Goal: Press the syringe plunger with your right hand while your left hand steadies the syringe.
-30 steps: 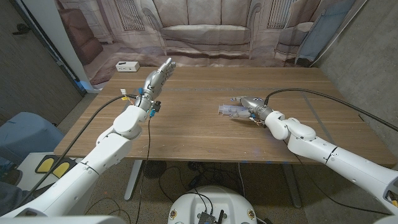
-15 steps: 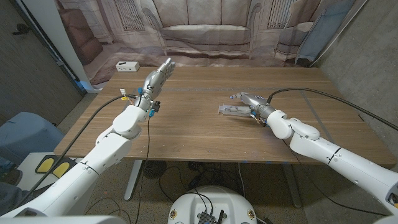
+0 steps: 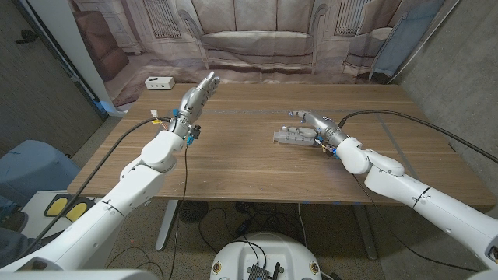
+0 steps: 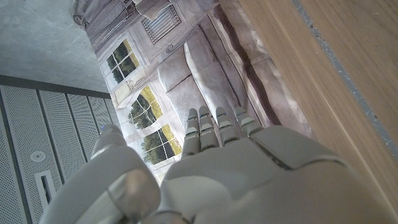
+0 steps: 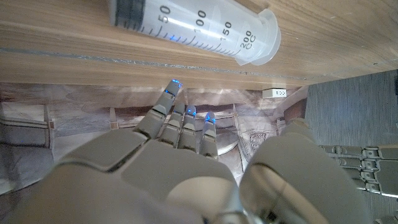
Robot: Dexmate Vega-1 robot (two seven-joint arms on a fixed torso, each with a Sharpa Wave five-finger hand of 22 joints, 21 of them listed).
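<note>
A clear syringe (image 3: 291, 136) with a printed scale lies on its side on the wooden table (image 3: 233, 167), right of the middle. The right wrist view shows its barrel (image 5: 199, 31) close up, beyond my fingertips. My right hand (image 3: 314, 124) hovers just behind and to the right of the syringe with its fingers spread and nothing in them. That same right hand (image 5: 180, 162) is open in its wrist view. My left hand (image 3: 198, 92) is held up over the table's far left, well away from the syringe. Its fingers are straight, and the left hand (image 4: 230, 168) holds nothing.
A white power strip (image 3: 159, 82) lies at the table's far left corner; the power strip (image 5: 274, 93) also appears in the right wrist view. A printed backdrop (image 3: 257, 39) with a sofa hangs behind the table. Black cables run along both arms.
My right hand has come off the syringe, rising slightly. The left arm has not moved.
</note>
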